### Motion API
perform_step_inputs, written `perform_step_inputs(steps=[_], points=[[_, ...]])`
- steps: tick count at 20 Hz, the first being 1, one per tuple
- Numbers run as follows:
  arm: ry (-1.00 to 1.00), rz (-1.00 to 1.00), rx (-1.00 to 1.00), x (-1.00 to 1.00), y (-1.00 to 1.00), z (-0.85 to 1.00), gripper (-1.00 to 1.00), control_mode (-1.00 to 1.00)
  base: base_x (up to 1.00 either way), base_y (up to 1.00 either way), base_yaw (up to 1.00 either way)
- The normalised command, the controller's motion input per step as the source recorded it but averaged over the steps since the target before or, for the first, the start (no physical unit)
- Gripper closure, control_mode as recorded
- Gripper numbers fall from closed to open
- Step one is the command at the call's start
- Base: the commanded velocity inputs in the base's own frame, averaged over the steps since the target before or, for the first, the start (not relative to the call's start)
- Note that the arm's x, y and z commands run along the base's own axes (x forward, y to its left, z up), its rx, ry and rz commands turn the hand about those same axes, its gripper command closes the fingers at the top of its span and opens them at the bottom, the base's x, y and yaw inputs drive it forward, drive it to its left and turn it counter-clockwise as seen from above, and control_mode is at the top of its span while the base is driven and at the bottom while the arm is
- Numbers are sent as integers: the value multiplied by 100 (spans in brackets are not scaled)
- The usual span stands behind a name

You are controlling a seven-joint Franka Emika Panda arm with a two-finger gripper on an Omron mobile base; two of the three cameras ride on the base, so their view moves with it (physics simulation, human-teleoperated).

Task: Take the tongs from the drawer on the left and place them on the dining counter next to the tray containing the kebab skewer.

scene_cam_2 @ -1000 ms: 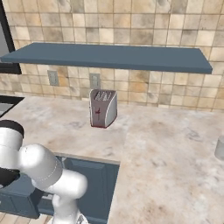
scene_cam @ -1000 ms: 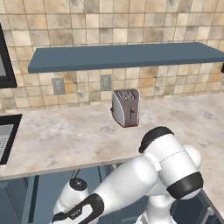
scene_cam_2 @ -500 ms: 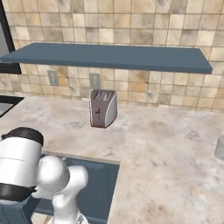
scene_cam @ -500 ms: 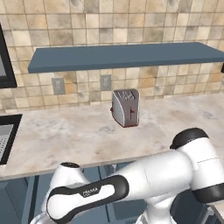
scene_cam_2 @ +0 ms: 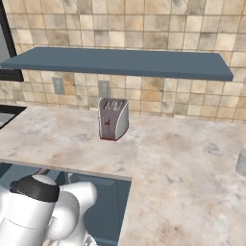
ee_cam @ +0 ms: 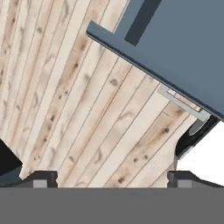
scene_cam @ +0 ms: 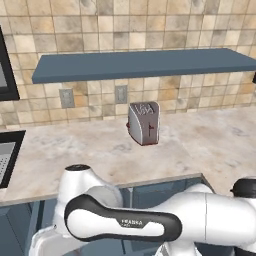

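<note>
My gripper [ee_cam: 113,178] is open, and its two dark fingertips [ee_cam: 43,178] stand wide apart with nothing between them. It looks down at the wooden floor, just below a slate-blue drawer [ee_cam: 183,48] front with a short silver bar handle [ee_cam: 183,103]. In the base views my white arm [scene_cam: 150,222] bends low under the counter edge, in front of the dark blue cabinet fronts [scene_cam_2: 113,204]. The tongs are hidden. The dining counter, the tray and the kebab skewer are out of view.
A silver toaster [scene_cam: 144,122] stands on the beige marbled kitchen counter [scene_cam: 200,145] against the tiled wall, under a long blue shelf [scene_cam: 145,62]. A dark appliance edge [scene_cam: 7,155] sits at the far left. A grey cup [scene_cam_2: 242,162] stands at the right edge.
My arm has swung down and to the right, below the counter edge, so a long link now crosses the bottom of the left base view. The base has not moved. The gripper stays open.
</note>
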Motion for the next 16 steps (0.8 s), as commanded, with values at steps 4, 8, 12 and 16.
perform_step_inputs(steps=[4, 8, 12, 16], points=[[9, -33, -60, 41, 0, 60, -100, -100, 0, 0, 0], [-5, -28, -39, 9, -18, -21, -100, -100, 0, 0, 0], [-35, -2, -9, 0, -15, -31, -100, -100, 0, 0, 0], [-40, 0, 0, 0, -18, -10, -100, -100, 0, 0, 0]])
